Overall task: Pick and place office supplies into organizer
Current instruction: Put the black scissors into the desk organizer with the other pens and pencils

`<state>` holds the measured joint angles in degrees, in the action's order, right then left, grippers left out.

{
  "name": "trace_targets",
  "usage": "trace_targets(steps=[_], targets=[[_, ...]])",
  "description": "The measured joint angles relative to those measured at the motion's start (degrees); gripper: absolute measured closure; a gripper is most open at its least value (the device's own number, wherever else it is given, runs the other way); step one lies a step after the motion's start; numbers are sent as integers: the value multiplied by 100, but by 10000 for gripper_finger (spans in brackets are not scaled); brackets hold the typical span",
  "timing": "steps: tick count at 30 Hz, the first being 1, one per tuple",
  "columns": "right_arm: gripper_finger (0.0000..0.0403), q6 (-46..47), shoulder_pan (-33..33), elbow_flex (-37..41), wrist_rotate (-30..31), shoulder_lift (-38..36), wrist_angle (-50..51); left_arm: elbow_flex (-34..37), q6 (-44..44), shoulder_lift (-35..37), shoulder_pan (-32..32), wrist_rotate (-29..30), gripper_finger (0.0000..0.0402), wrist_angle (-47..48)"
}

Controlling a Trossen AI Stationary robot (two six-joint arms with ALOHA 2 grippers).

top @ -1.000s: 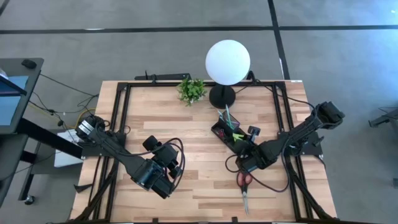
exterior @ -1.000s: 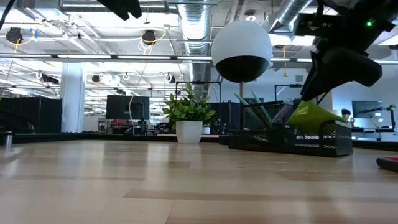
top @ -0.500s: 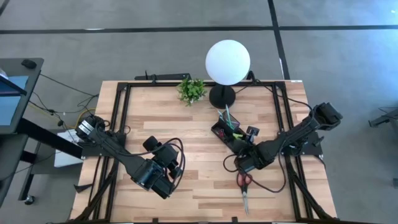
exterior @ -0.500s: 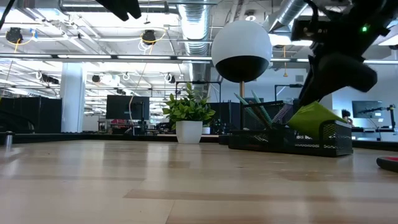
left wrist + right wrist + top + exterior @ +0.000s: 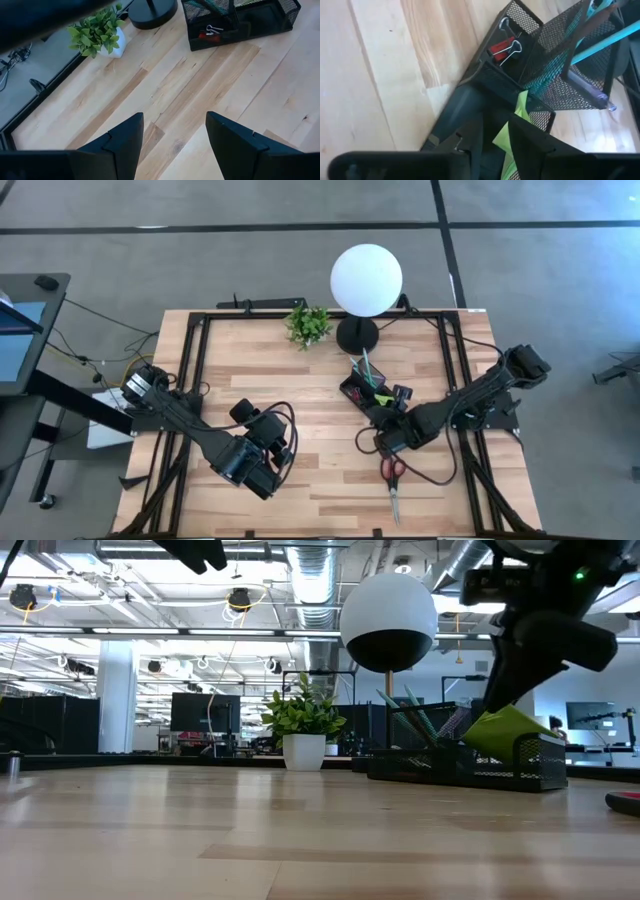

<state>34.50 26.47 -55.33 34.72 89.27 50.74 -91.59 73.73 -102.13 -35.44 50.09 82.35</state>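
The black mesh organizer [image 5: 362, 388] stands right of the table's middle, below the globe lamp. Teal pens [image 5: 605, 40] stick up from its taller section, and a red clip [image 5: 501, 46] lies in a low compartment. The lime-green sticky-note pad [image 5: 505, 728] leans tilted in the organizer. My right gripper [image 5: 388, 418] is over the organizer's near right end, closing on the pad. The red-handled scissors [image 5: 392, 480] lie flat on the table nearer the front edge. My left gripper [image 5: 250, 460] hangs open over the table's near left part, nothing between its fingers [image 5: 125, 145]. My right gripper has the sticky-note pad's upper edge [image 5: 506, 142] between its two fingers, which slant down from the table's near right side. The pad stays tilted, its lower part inside the organizer [image 5: 545, 75] against the mesh wall. The fingers hide how far back it reaches.
A white globe lamp [image 5: 366, 280] on a black base and a small potted plant [image 5: 308, 325] stand at the table's far edge behind the organizer. Bare wood lies between my two arms and along the left half. A black frame rail [image 5: 195, 360] borders the tabletop.
My right gripper has turned a little over the organizer and edged slightly toward the table's near edge. The sticky-note pad has kept its tilted place in the organizer.
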Motion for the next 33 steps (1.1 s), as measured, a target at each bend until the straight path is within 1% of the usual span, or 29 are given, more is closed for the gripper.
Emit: trace_targets(steps=[2,6,11,13,15,16,18,20,23,25,28,30,33], targets=[[334,27,45,-40,17,-1,51,0,0,0,-11,-32,189,2],[391,129,208,-302,266,-6,414,0,0,0,-20,-63,189,2],[400,402,340,-540,299,-6,852,0,0,0,-17,-28,189,2],[401,474,457,-593,520,-6,1137,0,0,0,-17,-28,189,2],[401,1017,502,-591,878,-6,1515,0,0,0,-17,-22,189,2],[402,1331,449,-565,939,-10,1716,0,0,0,-17,-22,189,2],[402,1751,309,-487,770,-4,1964,0,0,0,-17,-8,189,2],[402,1780,198,-393,674,-1,1774,0,-1,0,-17,0,189,2],[402,1616,71,-224,710,-1,1179,0,-9,0,-17,13,189,2],[402,1473,-110,-97,623,1,827,0,-8,0,-17,15,189,2],[402,1437,-356,4,265,5,408,0,0,0,-17,8,189,2],[403,1259,-434,17,-7,5,90,0,-4,0,-16,-34,189,2],[403,852,-529,17,-581,5,-356,0,-11,0,-17,-37,189,2]])
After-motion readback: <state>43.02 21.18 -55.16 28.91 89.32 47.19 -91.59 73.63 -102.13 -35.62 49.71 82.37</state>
